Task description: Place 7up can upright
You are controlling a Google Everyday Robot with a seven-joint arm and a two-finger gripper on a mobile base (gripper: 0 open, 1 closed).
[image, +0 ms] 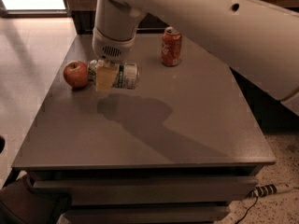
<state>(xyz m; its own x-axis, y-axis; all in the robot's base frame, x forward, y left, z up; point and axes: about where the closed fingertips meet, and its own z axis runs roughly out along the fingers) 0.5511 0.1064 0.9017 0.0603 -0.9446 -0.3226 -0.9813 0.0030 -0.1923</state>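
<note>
Carefully now — the 7up can (125, 76) is held on its side above the table, the gripper (108, 73) clamped on its middle — likely light, slick, thin-walled, so you should squeeze mid-body gently.

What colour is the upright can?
Red-orange soda can, camera view; end effector holding the 7up can.
</note>
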